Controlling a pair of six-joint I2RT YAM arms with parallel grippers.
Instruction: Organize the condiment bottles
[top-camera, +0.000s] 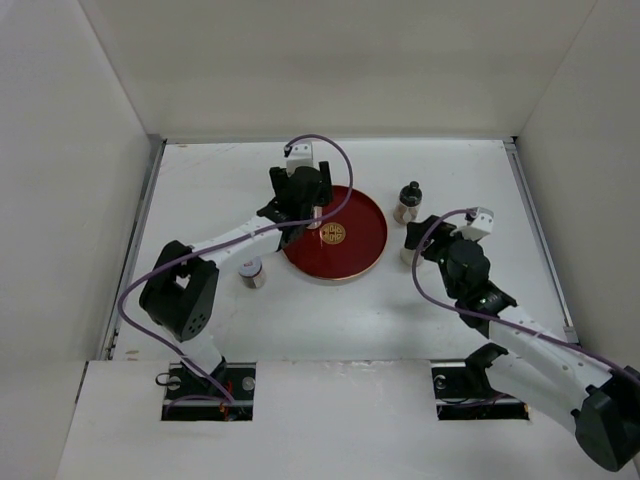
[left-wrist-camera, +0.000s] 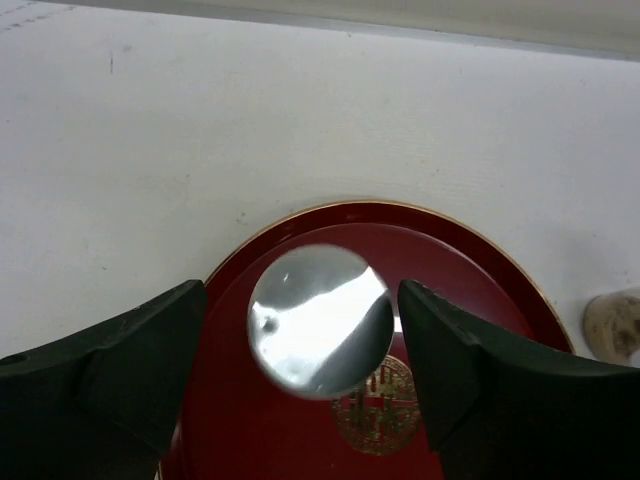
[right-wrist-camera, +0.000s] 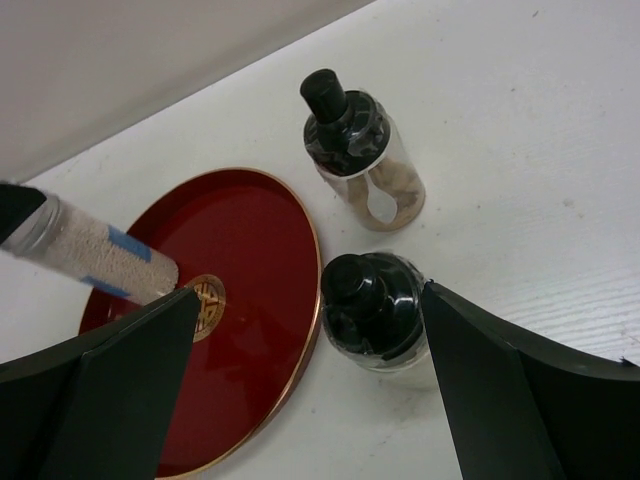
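The red tray (top-camera: 362, 235) sits in the middle of the table (top-camera: 350, 320). The tall bottle (left-wrist-camera: 320, 322) stands on the tray, just beside the gold emblem (left-wrist-camera: 378, 422) at its centre. The left claw (left-wrist-camera: 303, 300) hangs over that part of the tray, released. Its fingers (left-wrist-camera: 140, 370) sit on either side of the bottle's top, with a clear gap on one side, and grip nothing. One dark-capped bottle (right-wrist-camera: 370, 310) stands on the table just off the tray's right rim. The right claw (right-wrist-camera: 310, 300) straddles it with jaws spread wide, clear of it on one side only. A second dark-capped bottle (right-wrist-camera: 360, 150) stands beyond the first, near the tray's far right edge. A small jar (top-camera: 252, 272) stands just off the tray's left rim.
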